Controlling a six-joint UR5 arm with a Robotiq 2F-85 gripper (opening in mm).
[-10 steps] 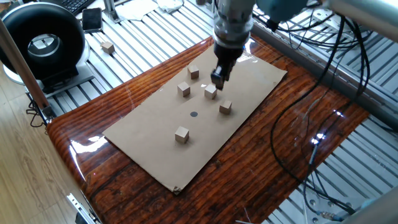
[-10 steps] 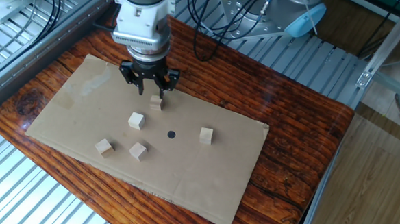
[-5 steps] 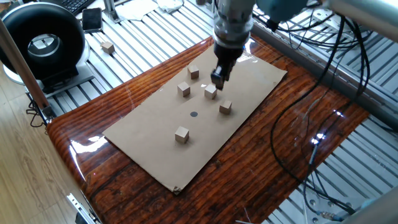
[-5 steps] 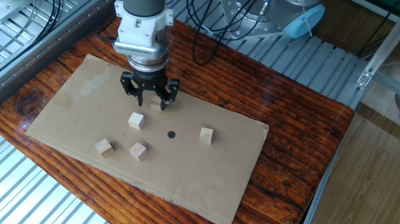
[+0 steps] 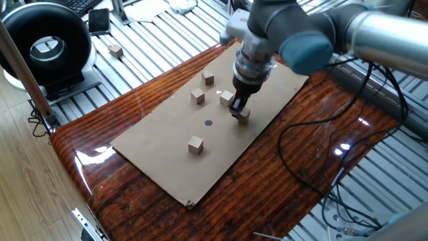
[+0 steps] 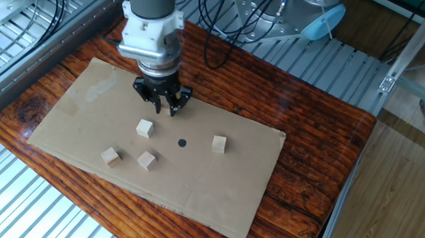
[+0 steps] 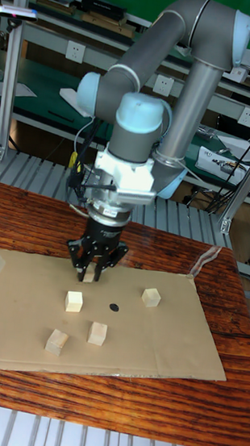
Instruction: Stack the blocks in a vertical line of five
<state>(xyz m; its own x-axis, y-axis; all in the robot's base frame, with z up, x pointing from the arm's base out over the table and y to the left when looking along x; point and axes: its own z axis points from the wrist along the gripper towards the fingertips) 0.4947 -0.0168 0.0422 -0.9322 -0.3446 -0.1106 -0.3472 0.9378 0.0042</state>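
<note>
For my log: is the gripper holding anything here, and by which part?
Yes. The gripper is down around one block, fingers either side, closed on it.

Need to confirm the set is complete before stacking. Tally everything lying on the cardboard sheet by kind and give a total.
Wooden blocks: 5, the fifth at the tips of the gripper
Black dot: 1
Total: 6

Silver-grey tubular arm (image 7: 206,60), light-blue joint caps, white wrist, black end effector (image 7: 94,265)
</note>
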